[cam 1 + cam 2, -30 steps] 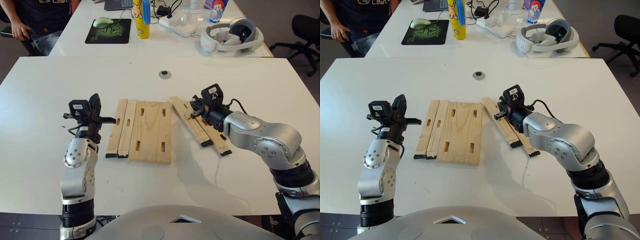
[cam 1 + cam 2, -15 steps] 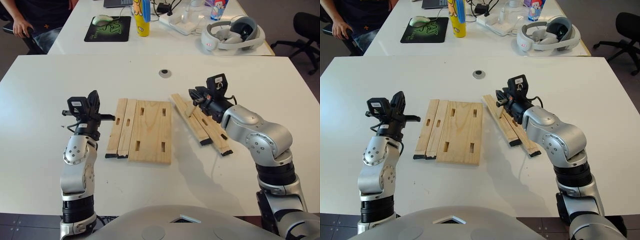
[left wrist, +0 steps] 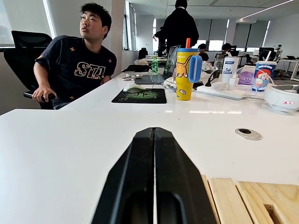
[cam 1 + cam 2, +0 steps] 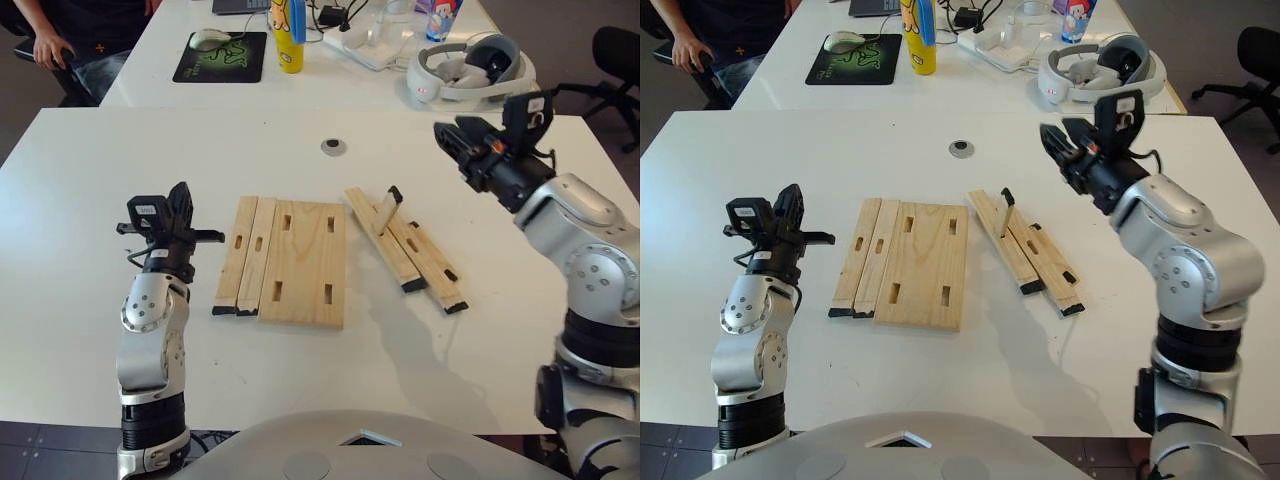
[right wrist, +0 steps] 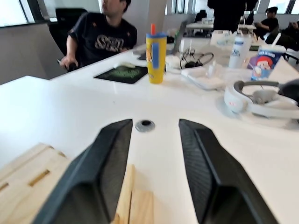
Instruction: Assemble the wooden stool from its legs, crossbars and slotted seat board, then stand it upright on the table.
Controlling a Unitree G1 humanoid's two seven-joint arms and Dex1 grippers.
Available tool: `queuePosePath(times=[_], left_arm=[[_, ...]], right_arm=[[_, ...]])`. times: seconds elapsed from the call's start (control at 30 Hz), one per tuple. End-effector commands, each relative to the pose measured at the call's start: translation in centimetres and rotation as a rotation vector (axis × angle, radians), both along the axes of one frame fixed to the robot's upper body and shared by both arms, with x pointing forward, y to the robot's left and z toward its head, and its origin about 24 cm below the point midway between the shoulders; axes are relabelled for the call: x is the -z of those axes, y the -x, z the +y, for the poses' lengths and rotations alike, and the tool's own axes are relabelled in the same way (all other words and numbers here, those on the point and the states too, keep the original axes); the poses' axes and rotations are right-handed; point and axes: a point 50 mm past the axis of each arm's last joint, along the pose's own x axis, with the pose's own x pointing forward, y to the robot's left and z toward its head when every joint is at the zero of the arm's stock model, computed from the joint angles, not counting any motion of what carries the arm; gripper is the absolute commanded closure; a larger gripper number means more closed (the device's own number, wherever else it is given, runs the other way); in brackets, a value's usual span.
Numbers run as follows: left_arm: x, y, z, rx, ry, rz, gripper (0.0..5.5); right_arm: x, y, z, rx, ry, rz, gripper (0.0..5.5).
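Barely begun: seat board (image 4: 303,262) flat, unjoined, right of left gripper (image 4: 181,202) (pinched closed, empty). Right gripper (image 4: 450,136) spread wide, empty; loose legs (image 4: 420,255) below it. All joints remain.

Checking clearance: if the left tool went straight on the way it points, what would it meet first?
Likely nothing: the left tool points across bare table, boards off to its right. The way looks free to the far edge, depth being unclear.

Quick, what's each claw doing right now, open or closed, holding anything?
Left claw: closed, holding nothing.
Right claw: open, holding nothing.
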Motion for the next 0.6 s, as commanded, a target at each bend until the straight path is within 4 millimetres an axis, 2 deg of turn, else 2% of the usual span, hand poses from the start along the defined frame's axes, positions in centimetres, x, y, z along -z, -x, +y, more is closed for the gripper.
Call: queuePosePath(times=[0.03,0.13,0.23,0.6], left_arm=[[-0.1,0.4,0.2,-0.01,-0.007,-0.003,5.5],[-0.1,0.5,0.2,-0.015,-0.008,0.0,5.5],[-0.1,0.5,0.1,-0.014,-0.007,-0.001,5.5],[-0.1,0.2,-0.1,0.001,-0.006,-0.001,5.5]], right_arm=[[1.6,1.3,-0.9,-0.079,0.053,0.139,2.96],[3.3,4.5,0.9,-0.329,0.104,0.33,2.91],[4.4,6.4,1.4,-0.425,0.113,0.471,2.91],[7.0,7.7,1.3,-0.364,0.188,0.637,2.91]])
